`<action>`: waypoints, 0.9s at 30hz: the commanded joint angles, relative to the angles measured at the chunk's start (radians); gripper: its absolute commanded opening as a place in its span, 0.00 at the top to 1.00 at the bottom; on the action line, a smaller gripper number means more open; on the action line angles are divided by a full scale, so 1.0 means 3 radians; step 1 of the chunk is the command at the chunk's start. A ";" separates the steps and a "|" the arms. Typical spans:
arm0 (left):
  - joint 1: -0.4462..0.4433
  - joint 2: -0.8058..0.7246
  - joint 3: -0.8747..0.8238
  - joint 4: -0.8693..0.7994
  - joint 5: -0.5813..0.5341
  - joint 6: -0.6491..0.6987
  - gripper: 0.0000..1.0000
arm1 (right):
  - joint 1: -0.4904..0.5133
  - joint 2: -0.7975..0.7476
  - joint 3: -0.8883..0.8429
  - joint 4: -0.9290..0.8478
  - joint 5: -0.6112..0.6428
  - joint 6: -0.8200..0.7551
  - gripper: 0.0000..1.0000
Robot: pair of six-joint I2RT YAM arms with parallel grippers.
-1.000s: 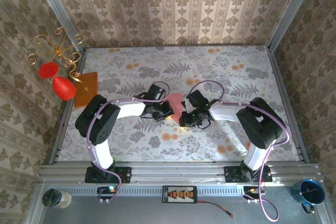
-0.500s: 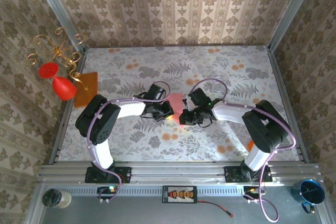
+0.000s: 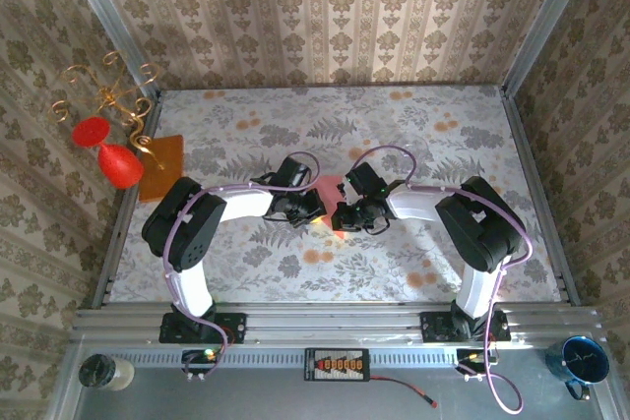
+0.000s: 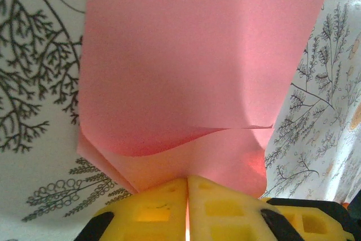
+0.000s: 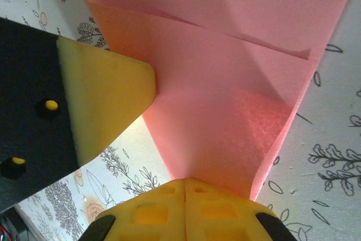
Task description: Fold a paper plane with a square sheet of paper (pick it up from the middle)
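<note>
The pink square sheet of paper [image 3: 331, 187] is folded over into layers and lies between both grippers at the table's middle. My left gripper [image 3: 316, 211] is shut on its edge; in the left wrist view the yellow fingertips [image 4: 187, 179] pinch the paper [image 4: 197, 55] where two layers curl apart. My right gripper [image 3: 344, 215] is shut at the same end, close beside the left one; the right wrist view has its pads [image 5: 185, 181] closed on the sheet [image 5: 237, 88], which carries a diagonal crease. The left gripper's finger [image 5: 104, 100] touches the sheet's side there. The grippers hide whether the sheet has a paper plane's pointed shape.
A darker orange sheet [image 3: 162, 166] lies at the table's left edge beside a gold stand with red glass pieces [image 3: 116, 150]. Wallpapered walls close the back and sides. A blue mug [image 3: 583, 361] and a jar [image 3: 103, 371] stand below the front rail.
My right gripper has moved left, closer to the left gripper, and less of the pink paper shows between them in the top view. The left arm has hardly moved.
</note>
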 commanded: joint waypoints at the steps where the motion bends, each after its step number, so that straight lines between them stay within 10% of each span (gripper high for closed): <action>1: -0.0025 -0.0077 0.0039 -0.0035 -0.0078 0.0133 0.91 | -0.0010 0.0102 -0.0022 -0.0186 0.0117 -0.0015 0.93; 27: -0.0041 -0.0030 -0.0237 0.0205 -0.0246 0.0107 0.92 | -0.0006 0.0137 -0.0133 -0.0428 0.0348 0.0043 0.95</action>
